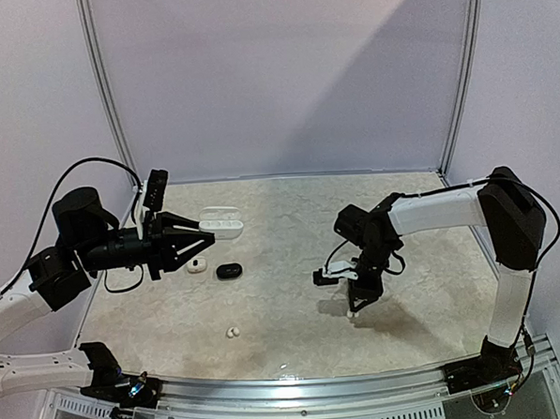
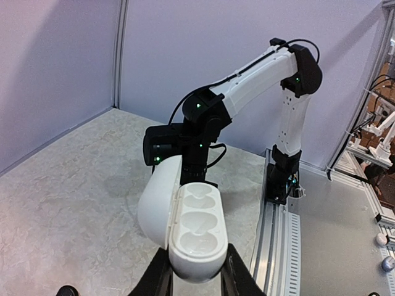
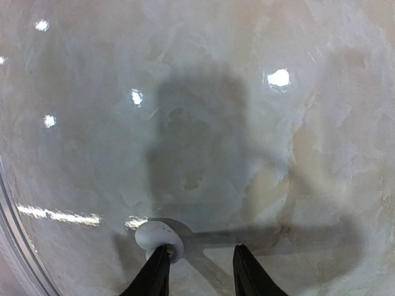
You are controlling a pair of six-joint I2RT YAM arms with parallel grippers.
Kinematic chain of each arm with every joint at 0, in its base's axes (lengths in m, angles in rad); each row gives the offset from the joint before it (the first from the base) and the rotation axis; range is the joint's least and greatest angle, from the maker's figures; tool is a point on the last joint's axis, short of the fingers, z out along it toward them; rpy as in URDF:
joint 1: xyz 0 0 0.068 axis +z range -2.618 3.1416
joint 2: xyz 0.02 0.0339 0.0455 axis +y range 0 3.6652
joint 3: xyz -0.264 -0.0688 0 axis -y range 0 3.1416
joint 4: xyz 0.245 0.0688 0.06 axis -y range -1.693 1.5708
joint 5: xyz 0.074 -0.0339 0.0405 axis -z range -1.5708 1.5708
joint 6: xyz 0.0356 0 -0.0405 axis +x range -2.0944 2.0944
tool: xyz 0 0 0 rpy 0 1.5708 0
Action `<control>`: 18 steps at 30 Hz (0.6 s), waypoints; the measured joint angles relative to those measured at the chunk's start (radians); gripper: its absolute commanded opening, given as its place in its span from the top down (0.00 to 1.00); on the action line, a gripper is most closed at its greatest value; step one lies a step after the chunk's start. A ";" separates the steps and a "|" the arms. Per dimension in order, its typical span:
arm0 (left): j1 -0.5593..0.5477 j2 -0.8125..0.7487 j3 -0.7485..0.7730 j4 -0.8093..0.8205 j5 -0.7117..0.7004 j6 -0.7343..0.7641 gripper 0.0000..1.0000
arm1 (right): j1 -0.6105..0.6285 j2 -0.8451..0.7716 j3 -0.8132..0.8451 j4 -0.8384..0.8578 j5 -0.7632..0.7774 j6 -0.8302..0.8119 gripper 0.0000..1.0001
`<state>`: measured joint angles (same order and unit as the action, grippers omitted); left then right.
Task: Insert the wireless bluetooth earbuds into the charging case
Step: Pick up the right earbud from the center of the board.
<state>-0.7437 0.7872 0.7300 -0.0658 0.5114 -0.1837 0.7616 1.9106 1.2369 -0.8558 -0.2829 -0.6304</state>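
The step in hand is picking up an earbud; none looks to be in the case yet. The right gripper [image 3: 199, 266] is down at the desk [image 1: 290, 218] with its jaws partly apart and nothing between them. The white earbud [image 3: 159, 238] it is after lies on the desk touching the tip of 1 finger [image 3: 155, 271], off to that finger's side rather than in the gap. In the top view this is the pale speck at the gripper's foot on the right half of the desk. The left gripper [image 2: 196, 271] is closed on the charging case [image 2: 196, 237] and holds it off the desk at the left, with the lid [image 2: 157, 200] swung open and the moulded wells facing up, all of them looking empty. A 2nd white earbud [image 1: 233, 332] lies near the front edge and a larger white rounded item with a dark spot lies under the held case, beside a dark oval item [image 1: 229, 270] too small to tell whether it is a bud or a case. The next move, as I judge it, calls for shifting the right gripper sideways until the bud sits centred between the fingers, then closing gently. A squeeze from the present offset would likely flick so small and smooth a thing away. After that comes a lift and a carry across to the open wells.
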 measured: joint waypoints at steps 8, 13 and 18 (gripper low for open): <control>0.000 -0.002 0.000 0.000 0.000 0.000 1.00 | 0.035 -0.023 -0.023 -0.027 -0.006 0.006 0.70; 0.000 -0.002 0.000 0.000 0.000 0.000 1.00 | 0.055 -0.023 -0.040 -0.040 -0.013 0.023 0.78; 0.000 -0.002 0.000 0.000 0.000 0.000 1.00 | 0.057 -0.023 -0.041 -0.038 -0.019 0.035 0.82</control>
<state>-0.7433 0.7856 0.7300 -0.0658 0.5114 -0.1841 0.8185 1.8877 1.1961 -0.8936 -0.3019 -0.5953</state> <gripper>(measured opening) 0.247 0.193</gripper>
